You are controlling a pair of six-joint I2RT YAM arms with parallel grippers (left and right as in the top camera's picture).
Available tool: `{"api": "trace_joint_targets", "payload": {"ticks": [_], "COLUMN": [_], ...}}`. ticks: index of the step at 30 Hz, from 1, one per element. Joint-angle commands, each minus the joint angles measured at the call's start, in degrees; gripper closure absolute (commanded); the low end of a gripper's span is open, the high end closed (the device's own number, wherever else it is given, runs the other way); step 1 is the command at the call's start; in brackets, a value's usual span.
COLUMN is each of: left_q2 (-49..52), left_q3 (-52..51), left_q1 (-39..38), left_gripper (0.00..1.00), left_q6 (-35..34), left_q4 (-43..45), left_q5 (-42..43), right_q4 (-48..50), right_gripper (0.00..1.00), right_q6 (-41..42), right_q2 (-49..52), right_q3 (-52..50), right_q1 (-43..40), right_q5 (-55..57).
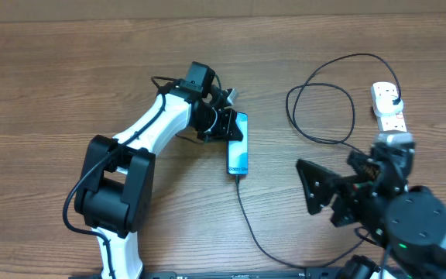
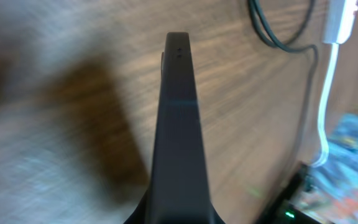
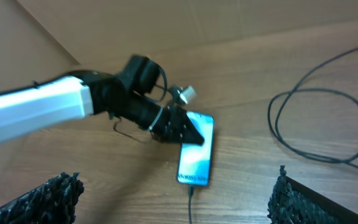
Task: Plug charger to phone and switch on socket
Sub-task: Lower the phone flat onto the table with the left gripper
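Note:
The phone point(image 1: 238, 153) is held above the table's middle, cyan screen up, and it also shows in the right wrist view point(image 3: 196, 155). My left gripper point(image 1: 224, 125) is shut on its far end. In the left wrist view only the phone's dark edge point(image 2: 179, 124) shows, running away from the jaws. The charger's connector tip sits in the phone's near end point(image 1: 239, 179). Its black cable point(image 1: 255, 232) runs toward the front edge, then loops point(image 1: 320, 101) to the white socket point(image 1: 388, 105) at the far right. My right gripper point(image 1: 324, 194) is wide open and empty point(image 3: 185, 205), near and to the right of the phone.
The socket's thick white cord point(image 2: 325, 93) hangs off the table's right side in the left wrist view. The black cable loop point(image 3: 316, 124) lies on the wood to the right of the phone. A cardboard wall point(image 3: 166, 18) stands behind the table.

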Motion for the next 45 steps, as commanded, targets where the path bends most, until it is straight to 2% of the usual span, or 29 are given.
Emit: {"api": "trace_joint_targets", "payload": {"ticks": [1,6,14,17,18,23,26,32,36,45], "left_q2": [0.44,1.20,6.49,9.99,12.22,16.48,17.59,17.59,17.59,17.59], "left_q3": [1.11,0.98,0.96,0.96,0.96,0.96,0.96,0.96,0.98,0.98], "left_q1": [0.55,0.55,0.72,1.31,1.97,3.26,3.30,3.34,3.39,3.45], "left_gripper": [0.96,0.96,0.96,0.96,0.96,0.92,0.82,0.71,0.62,0.50], "left_q6": [5.07,2.99,1.05,2.21,4.11,4.87,4.87,4.83,1.53,-0.52], "left_q4": [2.86,7.93,7.56,7.61,7.76,7.32,6.56,4.31,1.46,-2.49], "left_q5": [-0.42,2.89,3.72,9.88,15.19,16.17,12.41,6.40,-2.27,-14.03], "right_q4": [0.59,-0.22,-0.50,-1.09,-1.73,-1.81,-1.66,-1.62,-1.44,-0.79], "right_gripper": [0.00,0.00,0.00,0.00,0.00,0.00,0.00,0.00,0.00,0.00], "right_q6": [3.74,4.96,4.96,4.96,4.98,4.96,4.96,4.98,5.01,5.14], "right_q2": [1.55,4.42,7.98,8.79,9.14,9.46,9.46,9.81,10.69,14.40], "right_q3": [-2.34,-2.54,-2.54,-2.54,-2.54,-2.54,-2.54,-2.54,-2.54,-2.54], "right_q1": [-0.15,-0.15,-0.15,-0.15,-0.15,-0.15,-0.15,-0.15,-0.15,-0.15], "right_q5": [0.39,-1.81,-2.21,-2.21,-2.19,-2.16,-2.14,-2.16,-2.16,-3.32]}}
